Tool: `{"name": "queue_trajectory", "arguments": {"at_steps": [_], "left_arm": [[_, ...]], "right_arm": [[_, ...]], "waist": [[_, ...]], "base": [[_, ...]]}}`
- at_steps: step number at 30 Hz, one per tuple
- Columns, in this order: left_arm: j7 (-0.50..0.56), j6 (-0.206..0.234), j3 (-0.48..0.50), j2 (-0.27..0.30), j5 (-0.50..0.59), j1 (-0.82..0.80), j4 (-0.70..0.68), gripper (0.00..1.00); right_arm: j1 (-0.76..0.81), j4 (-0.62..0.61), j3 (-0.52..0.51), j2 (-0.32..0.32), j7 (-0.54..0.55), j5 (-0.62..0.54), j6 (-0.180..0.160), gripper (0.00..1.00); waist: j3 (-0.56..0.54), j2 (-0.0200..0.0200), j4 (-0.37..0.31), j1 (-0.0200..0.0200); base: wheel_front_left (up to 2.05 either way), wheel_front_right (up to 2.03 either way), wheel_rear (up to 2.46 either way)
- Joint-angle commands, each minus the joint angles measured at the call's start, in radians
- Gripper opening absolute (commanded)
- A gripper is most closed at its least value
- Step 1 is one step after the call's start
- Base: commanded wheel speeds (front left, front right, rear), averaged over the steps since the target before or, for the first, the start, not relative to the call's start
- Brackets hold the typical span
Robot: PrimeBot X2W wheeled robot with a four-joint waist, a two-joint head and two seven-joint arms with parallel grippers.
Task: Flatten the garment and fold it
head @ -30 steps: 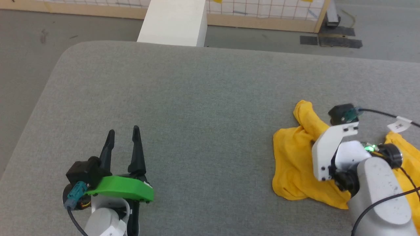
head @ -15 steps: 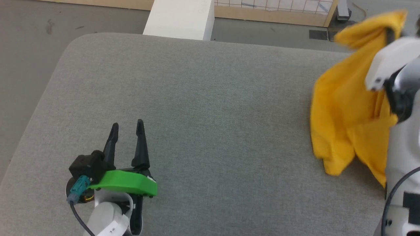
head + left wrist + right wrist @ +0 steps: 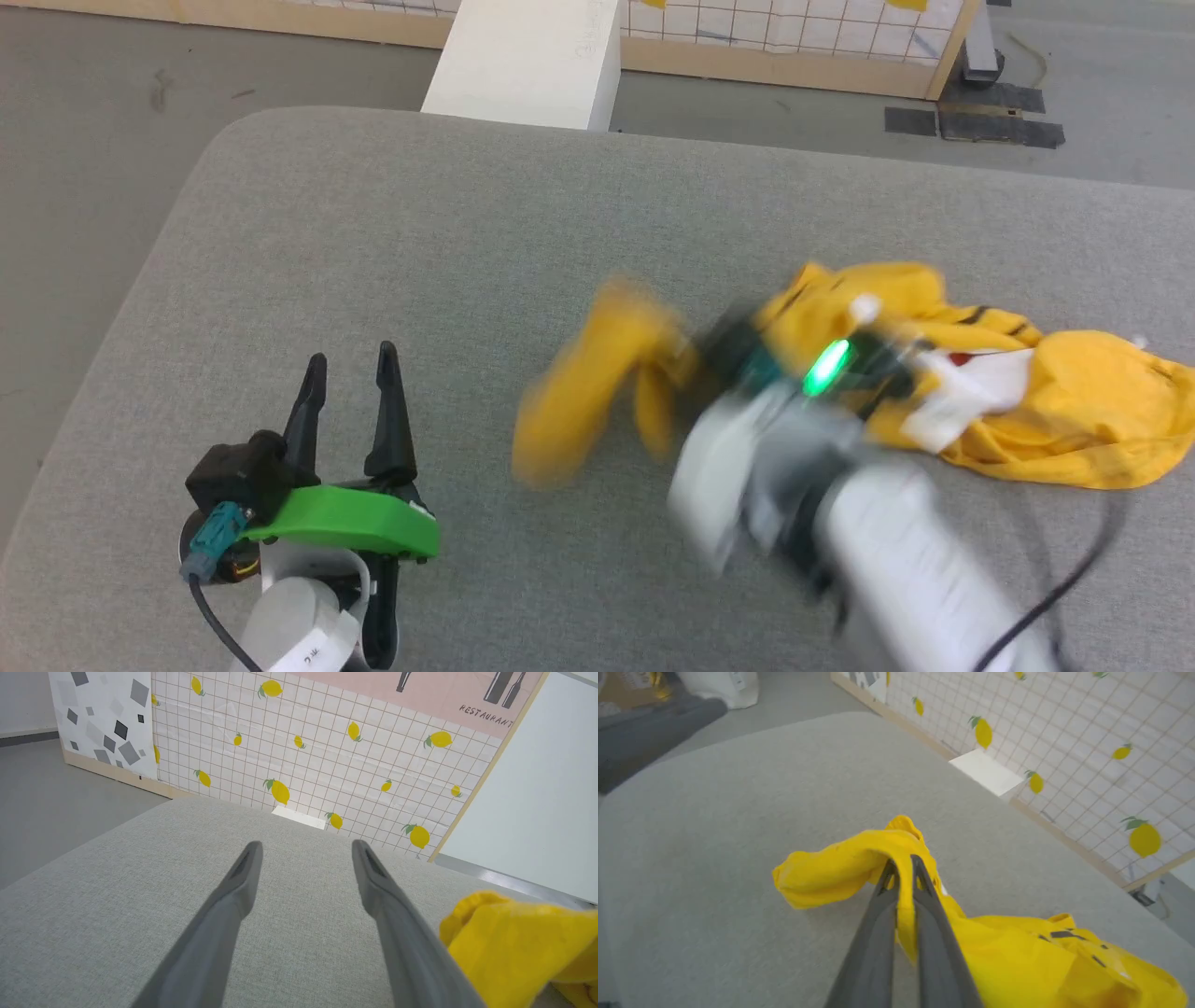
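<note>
Lifted a moment ago, the T-shirt (image 3: 1074,401) now drags across the tabletop (image 3: 420,233) behind the outstretched right tool (image 3: 903,862) pinching it; the left tool (image 3: 351,355) rests spread.

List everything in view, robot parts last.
T-shirt: one, mustard yellow with white and black print, crumpled on the table's right half.
table: one, grey fabric top, under everything.
block: one, white, beyond the table's far edge.
wall panel: one, white grid with yellow lemons, behind the table.
floor: one, grey, around the table.
left gripper: one, dark jaws open, over the table's near left.
right gripper: one, dark jaws shut on a fold of the T-shirt, near the table's middle.
</note>
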Motion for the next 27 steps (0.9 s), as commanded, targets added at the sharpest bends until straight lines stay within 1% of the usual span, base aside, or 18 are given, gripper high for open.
{"name": "queue_trajectory", "arguments": {"at_steps": [1, 3, 4, 5, 6, 7, 10, 15, 17, 18, 19, 21, 23, 25, 27], "left_arm": [[-0.004, -0.001, 0.003, -0.002, 0.001, 0.001, 0.003, 1.00], [-0.004, -0.002, 0.006, -0.002, 0.002, 0.002, 0.005, 1.00], [-0.004, -0.003, 0.007, -0.002, 0.003, 0.003, 0.005, 1.00], [-0.004, -0.004, 0.008, -0.002, 0.004, 0.004, 0.005, 1.00], [-0.004, -0.005, 0.007, -0.002, 0.005, 0.005, 0.006, 1.00], [-0.004, -0.006, 0.006, -0.002, 0.006, 0.006, 0.008, 1.00], [-0.004, -0.007, 0.007, -0.002, 0.008, 0.011, 0.011, 1.00], [-0.004, -0.015, 0.011, -0.002, 0.015, 0.026, 0.019, 1.00], [-0.004, -0.019, 0.007, -0.002, 0.018, 0.032, 0.025, 1.00], [-0.004, -0.019, 0.005, -0.002, 0.018, 0.033, 0.026, 1.00], [-0.004, -0.018, 0.003, -0.002, 0.019, 0.035, 0.028, 1.00], [-0.004, -0.019, -0.002, -0.002, 0.018, 0.038, 0.028, 1.00], [-0.004, -0.022, -0.010, -0.002, 0.018, 0.042, 0.033, 1.00], [-0.004, -0.030, -0.026, -0.002, 0.019, 0.047, 0.046, 1.00], [0.004, -0.048, -0.054, -0.002, 0.023, 0.054, 0.068, 1.00]], "right_arm": [[0.055, -0.013, 0.057, -0.001, 0.030, 0.032, -0.002, 0.00], [0.125, -0.020, 0.137, -0.001, 0.075, 0.073, -0.002, 0.00], [0.152, -0.020, 0.161, -0.001, 0.091, 0.088, -0.002, 0.00], [0.185, -0.018, 0.183, -0.001, 0.109, 0.110, -0.002, 0.20], [0.204, -0.018, 0.197, -0.001, 0.120, 0.120, -0.002, 0.84], [0.228, -0.016, 0.197, -0.001, 0.134, 0.131, -0.002, 1.00], [0.274, -0.038, 0.165, -0.001, 0.133, 0.160, -0.002, 1.00], [0.328, -0.135, -0.013, -0.001, 0.064, 0.166, -0.002, 1.00], [0.353, -0.189, -0.123, -0.001, 0.004, 0.177, -0.002, 1.00], [0.360, -0.204, -0.159, -0.001, -0.019, 0.173, -0.002, 1.00], [0.373, -0.230, -0.237, -0.001, -0.073, 0.173, -0.002, 1.00], [0.389, -0.247, -0.356, -0.001, -0.160, 0.155, -0.002, 1.00], [0.405, -0.241, -0.463, -0.001, -0.242, 0.144, -0.002, 1.00], [0.425, -0.213, -0.547, -0.001, -0.302, 0.128, -0.002, 1.00], [0.443, -0.176, -0.602, -0.001, -0.338, 0.121, -0.002, 1.00]], "waist": [[-0.001, 0.0000, -0.002, 0.0000], [-0.003, 0.0000, -0.005, 0.0000], [-0.004, 0.0000, -0.007, 0.0000], [-0.005, 0.0000, -0.010, 0.0000], [-0.006, 0.0000, -0.011, 0.0000], [-0.008, 0.0000, -0.013, 0.0000], [-0.016, 0.0000, -0.022, 0.0000], [-0.038, 0.0000, -0.042, 0.0000], [-0.051, 0.0000, -0.045, 0.0000], [-0.053, 0.0000, -0.046, 0.0000], [-0.058, 0.0000, -0.047, 0.0000], [-0.064, 0.0000, -0.049, 0.0000], [-0.068, 0.0000, -0.051, 0.0000], [-0.072, 0.0000, -0.052, 0.0000], [-0.077, 0.0000, -0.054, 0.0000]], "base": [[0.00, 0.00, 0.00], [0.00, 0.00, 0.00], [0.00, 0.00, 0.00], [0.00, 0.00, 0.00], [0.00, 0.00, 0.00], [0.00, 0.00, 0.00], [0.00, 0.00, 0.00], [0.00, 0.00, 0.00], [0.00, 0.00, 0.00], [0.00, 0.00, 0.00], [0.00, 0.00, 0.00], [0.00, 0.00, 0.00], [0.00, 0.00, 0.00], [0.00, 0.00, 0.00], [0.00, 0.00, 0.00]]}}
